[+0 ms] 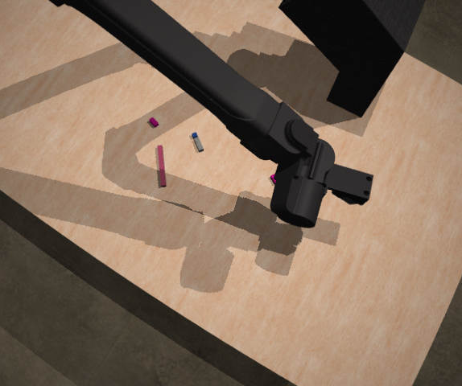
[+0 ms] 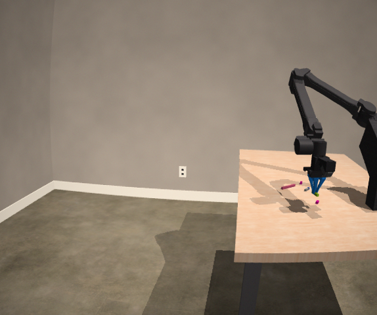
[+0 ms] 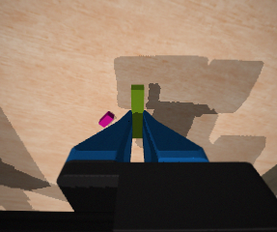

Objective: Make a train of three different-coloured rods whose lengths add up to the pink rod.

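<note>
From above, my black arm hides my grip; from outside, my blue-fingered gripper [image 2: 315,193] [image 3: 137,116] carries a lime-green square rod [image 2: 316,194] [image 3: 137,99] over the wooden table [image 2: 284,233] [image 3: 41,63] [image 1: 369,290]; at the wrist, jaws clamp its near half, presumably light, stiff, best held mid-length.

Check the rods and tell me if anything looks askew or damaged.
Nothing stands out. The blue rod and grey rod look lined up end to end, the pincer grips the lime rod, and I see no damage on any visible rod.
</note>
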You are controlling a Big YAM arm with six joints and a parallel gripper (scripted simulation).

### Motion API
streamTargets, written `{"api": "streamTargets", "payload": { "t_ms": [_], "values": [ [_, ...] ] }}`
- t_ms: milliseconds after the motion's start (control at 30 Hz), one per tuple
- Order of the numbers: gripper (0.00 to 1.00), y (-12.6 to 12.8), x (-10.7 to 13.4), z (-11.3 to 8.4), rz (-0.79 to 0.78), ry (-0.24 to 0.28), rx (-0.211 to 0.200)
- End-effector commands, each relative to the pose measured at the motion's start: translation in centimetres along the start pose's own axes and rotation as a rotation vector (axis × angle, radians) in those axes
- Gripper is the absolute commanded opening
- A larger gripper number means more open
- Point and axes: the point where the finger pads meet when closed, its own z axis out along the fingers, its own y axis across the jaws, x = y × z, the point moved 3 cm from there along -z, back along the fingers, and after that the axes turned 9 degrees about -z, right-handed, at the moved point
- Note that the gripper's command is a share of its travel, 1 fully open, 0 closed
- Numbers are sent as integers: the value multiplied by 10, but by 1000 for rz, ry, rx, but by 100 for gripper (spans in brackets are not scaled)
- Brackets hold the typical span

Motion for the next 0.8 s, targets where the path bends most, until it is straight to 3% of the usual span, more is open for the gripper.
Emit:
{"api": "streamTargets", "payload": {
  "t_ms": [0,233,367,633,767],
  "values": [
    [4,-4,1,-16,56,1,17],
    [4,-13,3,-57,71,0,27],
    [4,4,0,-42,61,-7,-28],
    [4,-1,-2,-49,64,-2,-2],
    [4,1,23,-48,157,-10,-3]
  ]
}}
